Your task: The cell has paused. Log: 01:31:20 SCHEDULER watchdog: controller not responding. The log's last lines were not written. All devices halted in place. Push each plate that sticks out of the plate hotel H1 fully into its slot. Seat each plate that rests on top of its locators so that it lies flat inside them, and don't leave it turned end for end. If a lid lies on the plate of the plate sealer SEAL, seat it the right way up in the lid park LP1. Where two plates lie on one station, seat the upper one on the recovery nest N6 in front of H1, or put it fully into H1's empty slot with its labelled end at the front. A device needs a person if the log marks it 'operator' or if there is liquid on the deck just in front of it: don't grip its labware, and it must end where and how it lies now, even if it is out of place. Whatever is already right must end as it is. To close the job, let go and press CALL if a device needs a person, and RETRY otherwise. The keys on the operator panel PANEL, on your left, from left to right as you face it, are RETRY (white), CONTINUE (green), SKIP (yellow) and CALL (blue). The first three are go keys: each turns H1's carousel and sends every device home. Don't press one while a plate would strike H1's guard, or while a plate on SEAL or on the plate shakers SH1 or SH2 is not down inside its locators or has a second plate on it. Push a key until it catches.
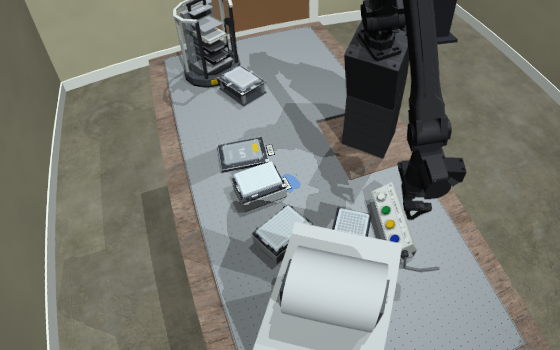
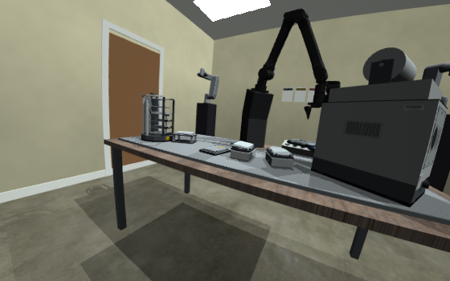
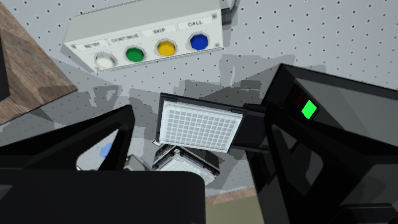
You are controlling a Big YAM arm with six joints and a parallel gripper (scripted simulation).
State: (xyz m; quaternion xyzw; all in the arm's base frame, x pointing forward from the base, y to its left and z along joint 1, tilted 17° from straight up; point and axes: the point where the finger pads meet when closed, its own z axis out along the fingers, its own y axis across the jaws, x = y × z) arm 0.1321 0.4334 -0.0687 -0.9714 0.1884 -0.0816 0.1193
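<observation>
My gripper (image 1: 417, 209) (image 2: 308, 112) (image 3: 199, 112) is open and empty. It hangs above the deck beside the operator panel (image 1: 403, 235) (image 3: 80, 37), at its white end. The panel's keys are RETRY, white (image 1: 381, 197) (image 3: 105, 61), CONTINUE, green (image 3: 133, 54), SKIP, yellow (image 3: 166, 48), and CALL, blue (image 1: 394, 238) (image 3: 199, 41). A white well plate (image 1: 352, 221) (image 3: 199, 124) lies on the sealer's stage. A blue puddle (image 1: 291, 182) (image 3: 106, 150) lies on the deck next to a shaker with a plate (image 1: 258, 181). A second shaker's plate (image 1: 280, 229) (image 3: 187, 167) sits skewed.
The big sealer (image 1: 336, 287) (image 2: 377, 136) fills the near deck. The lid park (image 1: 241, 154) holds a dark lid with a yellow tag. The plate hotel (image 1: 201, 40) (image 2: 157, 118) stands at the far end, with a nest and plate (image 1: 241, 81) before it.
</observation>
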